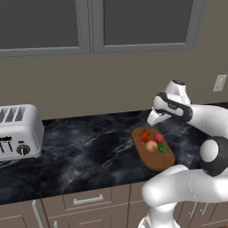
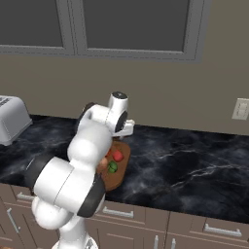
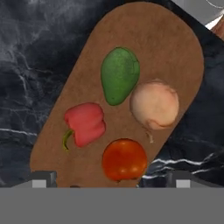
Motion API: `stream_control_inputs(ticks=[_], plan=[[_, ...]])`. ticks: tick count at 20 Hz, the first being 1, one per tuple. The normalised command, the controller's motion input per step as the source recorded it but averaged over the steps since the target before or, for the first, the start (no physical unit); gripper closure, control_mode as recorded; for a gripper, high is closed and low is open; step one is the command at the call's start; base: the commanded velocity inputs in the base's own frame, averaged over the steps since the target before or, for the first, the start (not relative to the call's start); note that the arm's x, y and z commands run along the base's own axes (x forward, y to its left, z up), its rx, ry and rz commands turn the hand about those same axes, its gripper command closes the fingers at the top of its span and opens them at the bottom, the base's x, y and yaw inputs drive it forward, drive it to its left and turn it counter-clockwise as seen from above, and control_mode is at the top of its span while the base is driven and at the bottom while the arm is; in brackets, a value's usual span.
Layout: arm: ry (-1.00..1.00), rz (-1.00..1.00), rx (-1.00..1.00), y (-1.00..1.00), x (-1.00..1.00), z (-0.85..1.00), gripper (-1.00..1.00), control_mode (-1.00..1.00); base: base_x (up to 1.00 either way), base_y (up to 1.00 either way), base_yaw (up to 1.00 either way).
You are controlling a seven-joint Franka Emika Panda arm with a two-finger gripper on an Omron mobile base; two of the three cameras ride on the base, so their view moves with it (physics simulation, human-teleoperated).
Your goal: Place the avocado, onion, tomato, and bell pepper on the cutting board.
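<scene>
In the hand view all four items lay on the cutting board (image 3: 144, 35), a flat brown oval of matte wood grain running from the lower left to the upper right of the frame over black marbled counter (image 3: 26, 65). The avocado (image 3: 120, 75), a smooth green teardrop, sat at upper centre, touching or just beside the pale peach onion (image 3: 154, 105) to its right; the lobed red bell pepper (image 3: 85, 123) with its curled green stem lay left of centre, and the glossy orange-red tomato (image 3: 124, 159) sat near the board's lower edge. The gripper (image 3: 109, 183) hung above them with its fingertips spread wide and nothing between them. By the look of things the task was complete. Should any piece need moving, the tomato probably bruises easily and would roll, so a gentle hold across its widest part seems best; the onion looks firm but slippery-skinned.
</scene>
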Motion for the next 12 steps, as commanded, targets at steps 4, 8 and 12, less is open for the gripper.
stream_control_inputs(ticks=[4, 8, 12], plan=[[-0.13, 0.10, 0.00, 0.00, -0.38, 0.82, -1.00, -1.00, 0.00, 0.00, 0.00], [-0.15, 0.02, 0.00, -0.02, -0.62, 0.64, -1.00, -1.00, 0.00, 0.00, 0.00], [-0.17, 0.00, 0.00, -0.07, -0.96, 0.48, -1.00, -1.00, 0.00, 0.00, 0.00]])
